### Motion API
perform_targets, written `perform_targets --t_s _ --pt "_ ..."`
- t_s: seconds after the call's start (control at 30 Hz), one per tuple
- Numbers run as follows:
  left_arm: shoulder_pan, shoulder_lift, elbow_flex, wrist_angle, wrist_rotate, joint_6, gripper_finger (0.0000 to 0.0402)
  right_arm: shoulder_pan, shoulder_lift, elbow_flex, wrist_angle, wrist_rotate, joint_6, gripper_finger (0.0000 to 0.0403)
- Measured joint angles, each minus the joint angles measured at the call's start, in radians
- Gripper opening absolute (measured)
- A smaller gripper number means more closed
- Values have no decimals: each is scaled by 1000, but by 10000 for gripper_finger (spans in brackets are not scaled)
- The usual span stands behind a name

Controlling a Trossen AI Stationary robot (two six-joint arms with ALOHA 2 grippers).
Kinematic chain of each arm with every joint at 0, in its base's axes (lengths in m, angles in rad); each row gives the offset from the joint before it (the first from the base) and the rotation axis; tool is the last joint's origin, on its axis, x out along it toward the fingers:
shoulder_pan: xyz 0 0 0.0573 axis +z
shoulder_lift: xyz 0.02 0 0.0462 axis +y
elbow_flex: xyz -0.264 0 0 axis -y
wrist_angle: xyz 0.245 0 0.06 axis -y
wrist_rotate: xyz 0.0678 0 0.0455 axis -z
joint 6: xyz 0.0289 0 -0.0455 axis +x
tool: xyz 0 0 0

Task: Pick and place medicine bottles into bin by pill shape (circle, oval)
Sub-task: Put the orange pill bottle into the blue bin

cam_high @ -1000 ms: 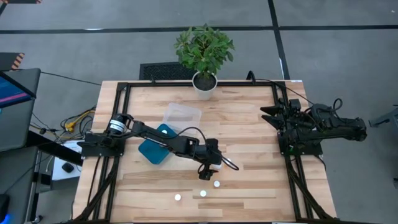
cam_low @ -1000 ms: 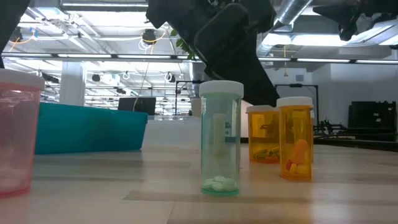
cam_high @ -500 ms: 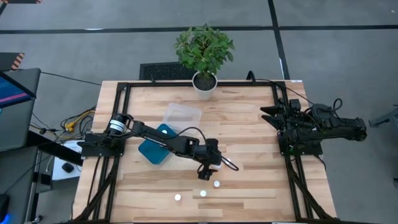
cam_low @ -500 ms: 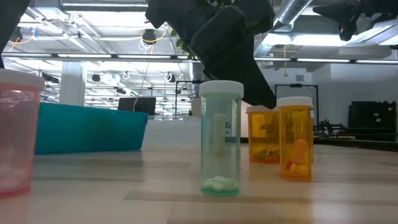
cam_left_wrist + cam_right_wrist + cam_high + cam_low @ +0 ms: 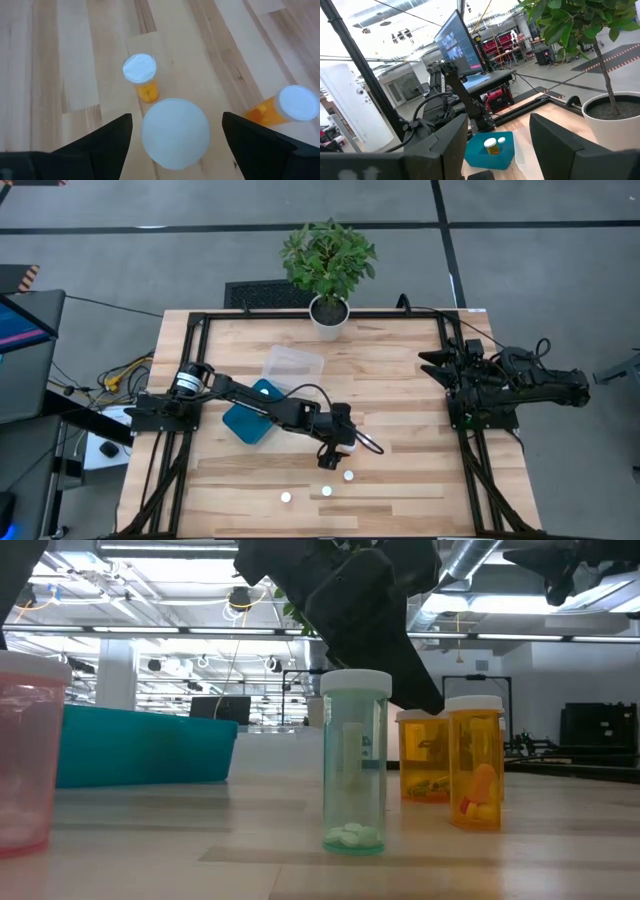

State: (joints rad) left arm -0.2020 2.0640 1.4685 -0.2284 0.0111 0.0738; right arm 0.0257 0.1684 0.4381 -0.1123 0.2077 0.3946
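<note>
The left gripper [image 5: 175, 131], jaws spread, holds still over a white-capped bottle [image 5: 175, 133] near the tabletop's front edge; no grasp yet. The right gripper [image 5: 432, 364] waits released at the right edge.

Pale, matt plank-wood table [image 5: 400, 390]; glossy translucent orange plastic medicine bottles [image 5: 474, 776] with smooth white caps; a smooth teal plastic bin [image 5: 140, 745].
</note>
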Motion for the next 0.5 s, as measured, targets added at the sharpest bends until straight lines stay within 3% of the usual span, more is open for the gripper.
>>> perform_targets --t_s 0.5 --pt "-11 39 0 81 7 -13 301 0 0 0 3 0 0 224"
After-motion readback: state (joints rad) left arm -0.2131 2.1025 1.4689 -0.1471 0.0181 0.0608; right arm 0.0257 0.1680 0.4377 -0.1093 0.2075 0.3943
